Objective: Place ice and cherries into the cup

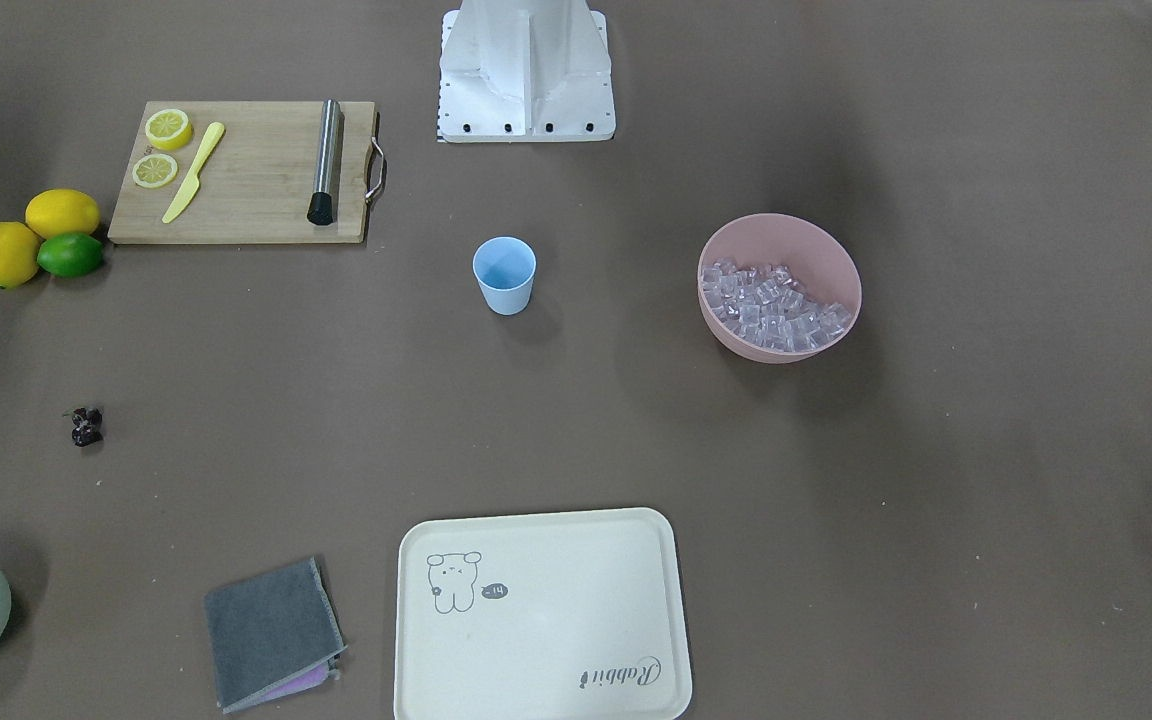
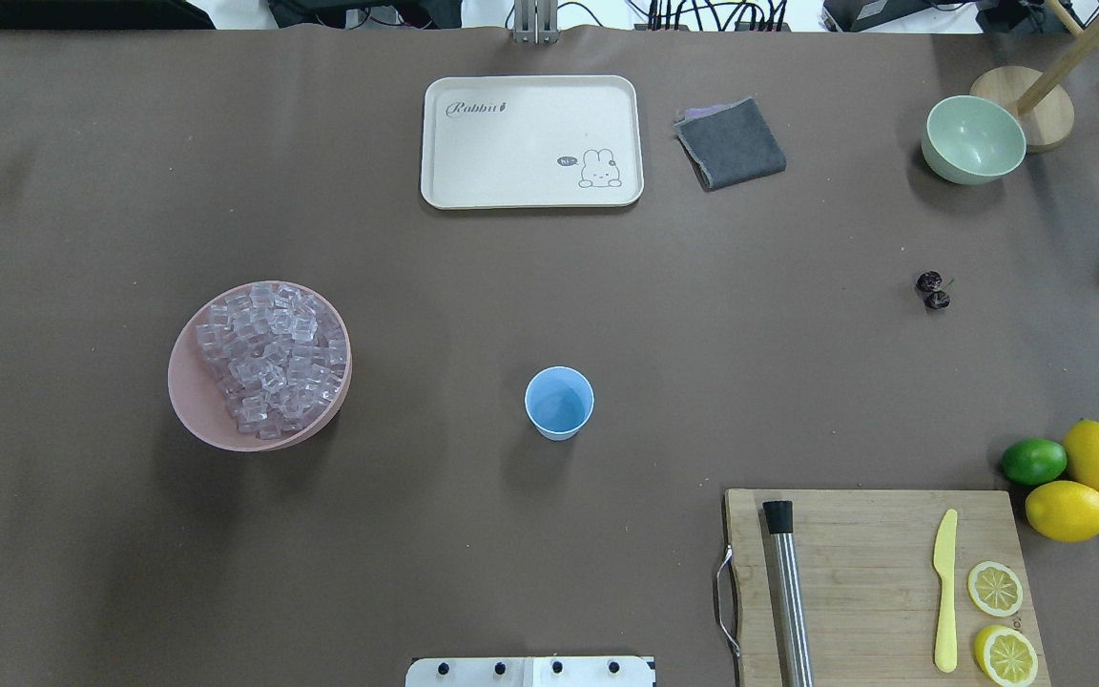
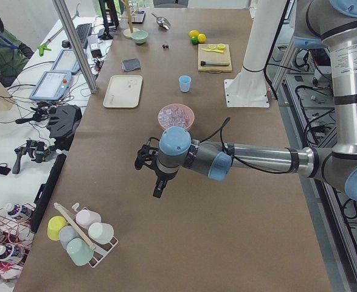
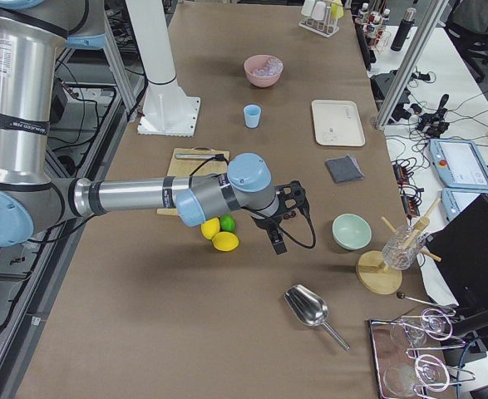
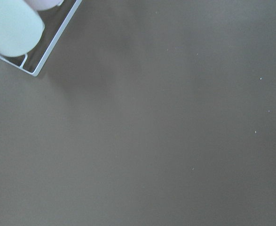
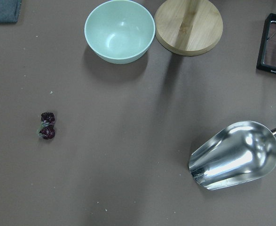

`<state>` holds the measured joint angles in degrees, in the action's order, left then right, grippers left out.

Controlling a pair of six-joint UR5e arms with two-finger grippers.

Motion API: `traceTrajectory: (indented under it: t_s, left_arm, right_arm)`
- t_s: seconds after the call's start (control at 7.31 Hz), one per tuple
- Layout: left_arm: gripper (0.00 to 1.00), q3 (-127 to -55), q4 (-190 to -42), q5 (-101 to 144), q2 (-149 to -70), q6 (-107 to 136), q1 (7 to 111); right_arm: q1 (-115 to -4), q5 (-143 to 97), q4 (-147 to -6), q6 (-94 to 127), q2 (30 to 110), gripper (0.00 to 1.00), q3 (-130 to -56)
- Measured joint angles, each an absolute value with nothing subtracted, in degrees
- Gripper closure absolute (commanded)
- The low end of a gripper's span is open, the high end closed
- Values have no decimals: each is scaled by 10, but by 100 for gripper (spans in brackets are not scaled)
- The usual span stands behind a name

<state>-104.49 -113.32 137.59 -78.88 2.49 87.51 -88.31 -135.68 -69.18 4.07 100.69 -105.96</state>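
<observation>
The light-blue cup [image 2: 559, 403] stands upright mid-table, with nothing in it. To its left in the overhead view the ice [image 2: 268, 358] fills a pink bowl [image 2: 192, 410]. The dark cherries [image 2: 933, 290] lie on the bare table far to the right, and the right wrist view also shows the cherries [image 6: 47, 126]. My left gripper [image 3: 145, 157] hovers over the table's left end, beyond the pink bowl. My right gripper [image 4: 294, 196] hovers over the right end near the lemons. Only the side views show either gripper, so I cannot tell if they are open or shut.
A cutting board [image 2: 879, 582] with lemon slices, a yellow knife and a metal muddler sits near the robot's right. Lemons and a lime [image 2: 1034, 461] lie beside it. A cream tray [image 2: 530, 141], grey cloth [image 2: 731, 143], green bowl [image 2: 974, 138] and metal scoop [image 6: 234, 155] lie farther out.
</observation>
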Motion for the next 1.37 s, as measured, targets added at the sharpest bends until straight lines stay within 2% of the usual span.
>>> traceTrajectory:
  t_s: [0.27, 0.82, 1.37]
  left_arm:
    - [1, -1047, -1241, 1378, -810, 113, 841]
    - [0, -1086, -1354, 1308, -871, 407, 660]
    - [0, -1112, -1343, 1093, -950, 565, 453]
  right_arm:
    - [-870, -1360, -686, 135, 1009, 0, -1084]
    - [-836, -1380, -684, 239, 1003, 0, -1120]
    - [-826, -1384, -680, 245, 1003, 0, -1123]
